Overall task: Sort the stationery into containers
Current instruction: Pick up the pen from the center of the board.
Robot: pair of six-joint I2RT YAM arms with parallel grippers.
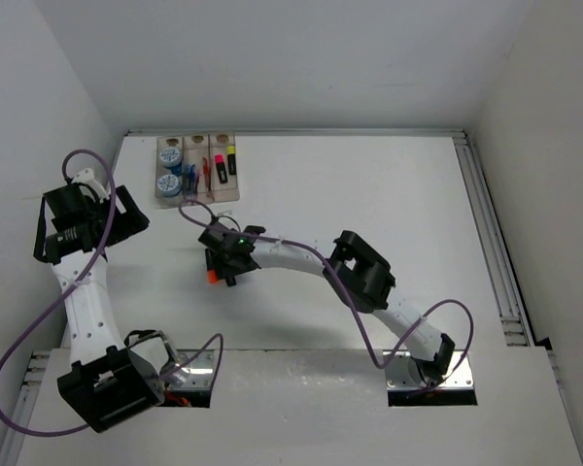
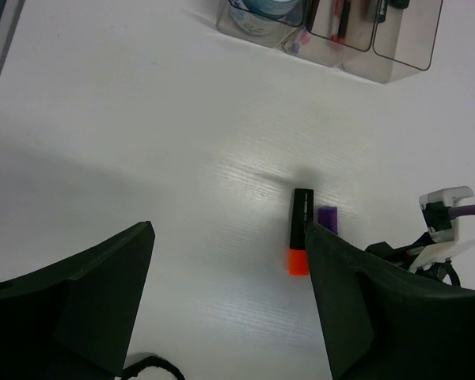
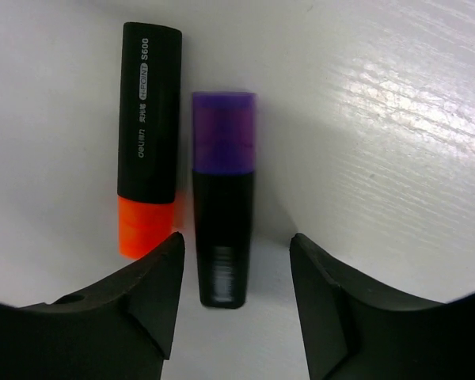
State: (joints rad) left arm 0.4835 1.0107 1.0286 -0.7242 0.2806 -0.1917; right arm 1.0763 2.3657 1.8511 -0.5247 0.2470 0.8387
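Fingers of my right gripper (image 3: 236,241) stand spread apart, one on each side of the purple-capped highlighter (image 3: 223,198); they are not closed on it. It lies flat on the white table (image 1: 369,184) with its cap pointing away from my wrist. Just beside it, on its left in the right wrist view, lies the orange-capped highlighter (image 3: 148,142), parallel but turned the other way, with its cap toward me.

Further out and to the left, my left gripper (image 2: 229,237) hangs above the table with its jaws wide and holds nothing. Both highlighters show at the tip of its right finger.

At the far edge stands the tray (image 2: 400,59) — two patterned discs (image 1: 170,170) in its left slot, pens (image 1: 201,175) in the middle one, and a pink-capped highlighter (image 1: 220,163) and a yellow-capped highlighter (image 1: 231,155) in the right one.
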